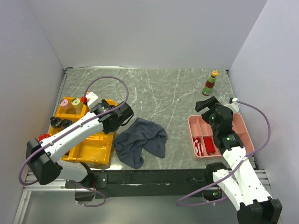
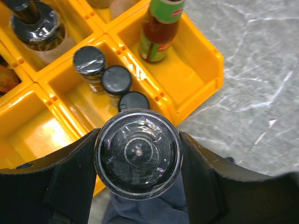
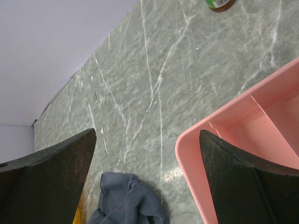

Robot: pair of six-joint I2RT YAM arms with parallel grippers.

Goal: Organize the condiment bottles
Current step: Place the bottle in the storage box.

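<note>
My left gripper (image 1: 125,113) is shut on a black-capped jar (image 2: 138,153) and holds it above the right edge of the yellow tray (image 1: 88,150). Below it, three black-capped jars (image 2: 117,80) stand in one compartment. A red sauce bottle with a green top (image 2: 159,28) stands in the compartment beyond them. Jars with pink (image 1: 64,102) and pale-green (image 1: 74,101) caps stand at the tray's far end. An orange-capped bottle (image 1: 210,83) stands alone at the back right. My right gripper (image 1: 209,103) is open and empty over the far left corner of the pink tray (image 1: 243,123).
A dark grey cloth (image 1: 140,140) lies crumpled between the two trays. The pink tray holds red items (image 1: 209,145) in its near left compartment. White walls close in the marble table on the left, back and right.
</note>
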